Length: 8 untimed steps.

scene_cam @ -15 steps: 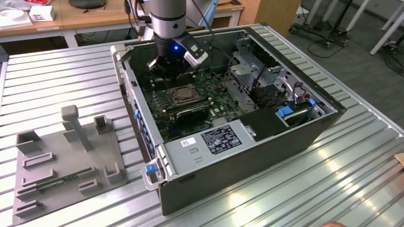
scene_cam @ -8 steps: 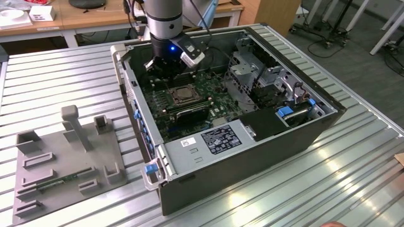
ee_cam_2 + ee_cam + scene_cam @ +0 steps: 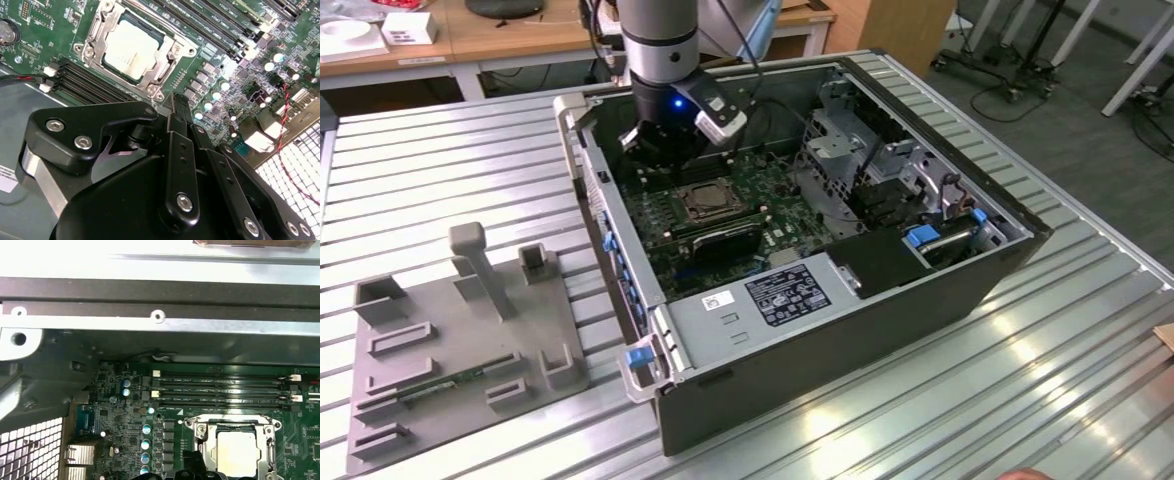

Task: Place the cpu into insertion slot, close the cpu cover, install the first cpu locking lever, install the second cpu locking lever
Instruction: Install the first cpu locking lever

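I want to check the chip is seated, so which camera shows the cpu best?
The second wrist view: the cpu lies whole and close inside the cpu cover. The first wrist view cuts the cpu off at the picture's edge. In the exterior view the cpu is a small patch on the motherboard.

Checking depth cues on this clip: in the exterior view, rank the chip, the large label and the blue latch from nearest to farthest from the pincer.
1. Chip, inside the case, right beside the pincer.
2. Large label, midway along the case.
3. Blue latch, at the case's far corner, toward the exterior view's left.
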### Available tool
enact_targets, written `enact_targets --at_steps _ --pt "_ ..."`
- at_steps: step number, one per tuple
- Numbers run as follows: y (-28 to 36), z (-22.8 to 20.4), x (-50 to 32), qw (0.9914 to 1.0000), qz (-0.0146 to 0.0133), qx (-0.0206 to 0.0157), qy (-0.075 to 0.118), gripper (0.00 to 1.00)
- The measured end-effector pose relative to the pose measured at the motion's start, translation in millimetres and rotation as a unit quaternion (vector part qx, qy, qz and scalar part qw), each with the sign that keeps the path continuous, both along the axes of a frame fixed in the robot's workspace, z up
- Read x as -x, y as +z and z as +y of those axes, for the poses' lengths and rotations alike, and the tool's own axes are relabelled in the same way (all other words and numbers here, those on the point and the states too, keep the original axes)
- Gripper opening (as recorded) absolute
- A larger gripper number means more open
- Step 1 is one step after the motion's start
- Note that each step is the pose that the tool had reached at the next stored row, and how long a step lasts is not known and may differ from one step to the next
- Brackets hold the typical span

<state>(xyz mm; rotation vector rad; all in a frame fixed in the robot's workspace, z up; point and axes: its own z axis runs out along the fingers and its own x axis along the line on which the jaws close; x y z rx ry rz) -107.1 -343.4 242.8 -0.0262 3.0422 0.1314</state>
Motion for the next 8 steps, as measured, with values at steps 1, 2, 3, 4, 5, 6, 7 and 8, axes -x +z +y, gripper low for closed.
enact_targets --at_steps 1,2,3,4,5,6,7,8 --pt "0.0 0.0 0.8 1.0 -0.0002 0.0 0.0 0.1" --pt "0.0 0.0 1.5 1.0 -0.0004 0.0 0.0 0.1" --pt "0.0 0.0 2.3 1.0 -0.0005 0.0 0.0 0.1" --pt "0.0 0.0 3.0 1.0 -0.0007 0.0 0.0 0.1" --pt "0.0 0.0 3.6 1.0 -0.0008 0.0 0.0 0.1" --pt "0.0 0.0 4.3 1.0 -0.001 0.0 0.0 0.1" --pt "0.0 0.0 4.9 1.0 -0.0011 0.0 0.0 0.1" --pt "0.0 0.0 5.4 1.0 -0.0012 0.0 0.0 0.1"
